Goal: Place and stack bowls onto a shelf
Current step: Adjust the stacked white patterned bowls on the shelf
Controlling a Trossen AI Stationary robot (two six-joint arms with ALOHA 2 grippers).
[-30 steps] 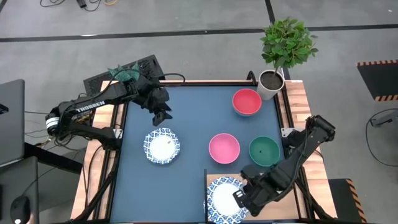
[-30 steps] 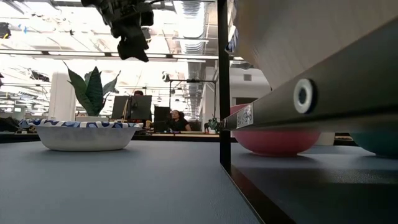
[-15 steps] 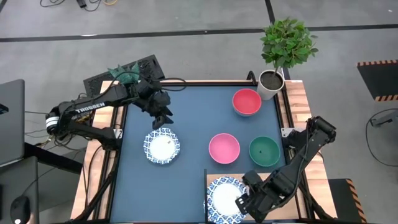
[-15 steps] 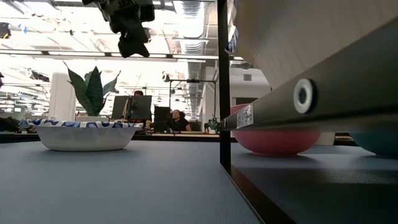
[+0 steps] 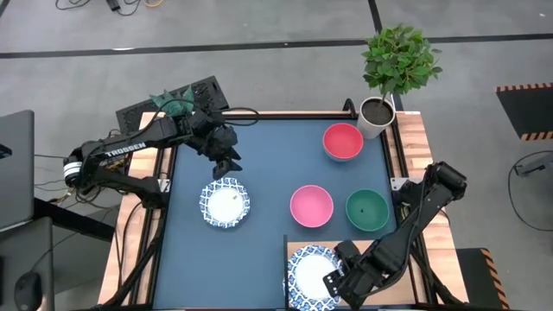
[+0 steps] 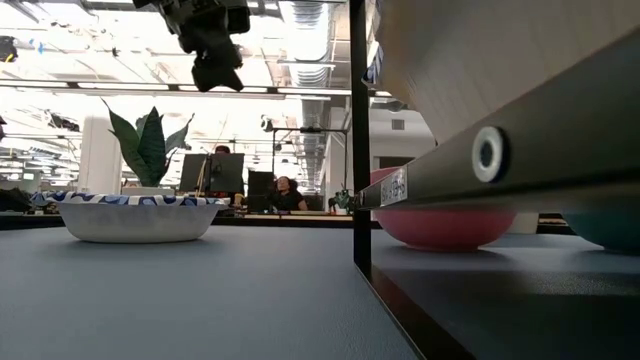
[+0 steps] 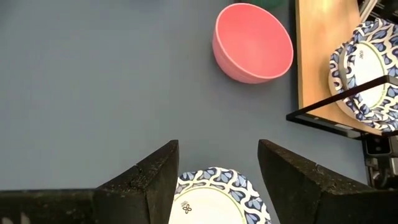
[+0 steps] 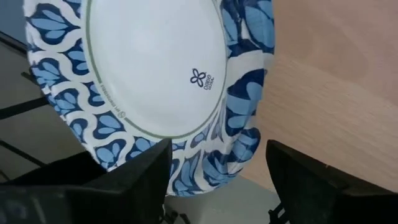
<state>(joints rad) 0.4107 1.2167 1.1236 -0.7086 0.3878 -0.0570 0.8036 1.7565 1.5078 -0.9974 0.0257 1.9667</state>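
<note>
Shelf bowl (image 5: pixel 309 274): white with blue patterned rim, resting on the wood-grain shelf (image 5: pixel 298 252) at the near edge of the table.
Right gripper (image 5: pixel 333 283): just beside that bowl's rim, fingers spread, pinching nothing.
Second patterned bowl (image 5: pixel 225 203): on the dark blue tabletop (image 5: pixel 268 164), left of centre, well apart from the shelf.
Left gripper (image 5: pixel 226 163): hovering above the tabletop near the second patterned bowl, fingers spread, empty.
Pink bowl (image 5: pixel 311 206): mid-table, just beside the green bowl (image 5: pixel 367 210).
Red bowl (image 5: pixel 343 142): far right, near the white plant pot (image 5: pixel 376 117).
</note>
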